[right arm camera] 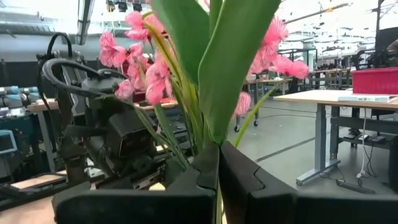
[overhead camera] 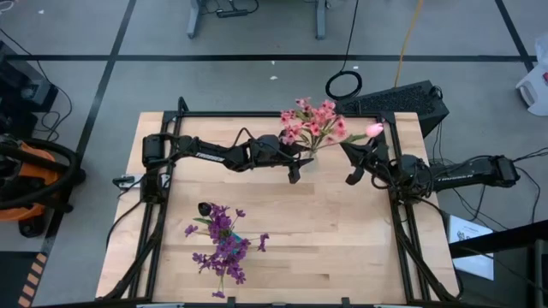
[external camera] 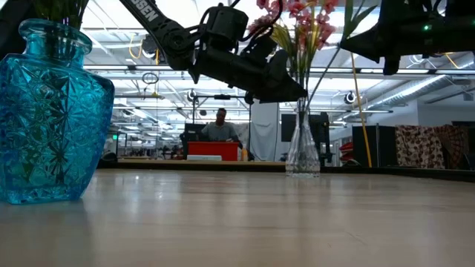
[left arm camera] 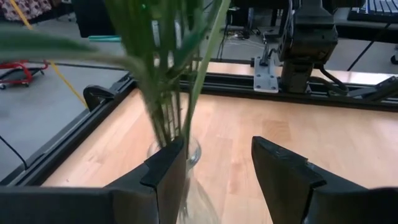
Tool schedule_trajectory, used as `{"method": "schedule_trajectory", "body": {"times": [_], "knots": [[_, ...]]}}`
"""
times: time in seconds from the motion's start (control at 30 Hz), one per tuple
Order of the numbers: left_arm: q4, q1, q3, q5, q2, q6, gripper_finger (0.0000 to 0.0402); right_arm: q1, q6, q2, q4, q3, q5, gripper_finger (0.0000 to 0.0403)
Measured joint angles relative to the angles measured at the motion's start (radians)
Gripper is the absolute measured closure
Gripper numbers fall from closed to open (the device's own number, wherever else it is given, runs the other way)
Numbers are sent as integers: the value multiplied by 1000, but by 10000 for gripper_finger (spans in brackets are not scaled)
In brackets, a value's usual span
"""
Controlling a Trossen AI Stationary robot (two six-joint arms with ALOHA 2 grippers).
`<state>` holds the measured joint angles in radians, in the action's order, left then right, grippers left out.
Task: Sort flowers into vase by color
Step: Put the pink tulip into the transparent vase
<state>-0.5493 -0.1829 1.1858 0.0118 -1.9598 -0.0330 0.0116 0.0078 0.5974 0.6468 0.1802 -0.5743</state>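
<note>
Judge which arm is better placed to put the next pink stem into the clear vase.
Right. The right gripper is shut on a pink flower beside the clear vase. The left gripper is open and empty next to the vase.

Two vases: one (overhead camera: 224,248) near, one (overhead camera: 306,152) far, between both tools.

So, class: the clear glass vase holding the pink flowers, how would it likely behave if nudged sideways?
The clear vase looks narrow-necked with a small flared base, so it may tip rather than slide. The tall pink flowers probably make it top-heavy. Being glass on smooth wood, it is likely fragile and slippery; the open left claw beside it should move gently.
</note>
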Motion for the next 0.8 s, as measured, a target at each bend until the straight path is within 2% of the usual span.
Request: {"method": "schedule_trajectory", "body": {"times": [0.47, 0.57, 0.8], "knots": [[61, -27, 0, 18, -5, 0, 215, 0, -30, 10, 56, 27, 2, 403], [57, -36, 2, -19, -30, 2, 215, 0, -42, 12, 52, 40, 4, 403], [-49, -35, 2, -37, -103, 35, 215, 0, -43, 51, -3, 76, 4, 403]]}}
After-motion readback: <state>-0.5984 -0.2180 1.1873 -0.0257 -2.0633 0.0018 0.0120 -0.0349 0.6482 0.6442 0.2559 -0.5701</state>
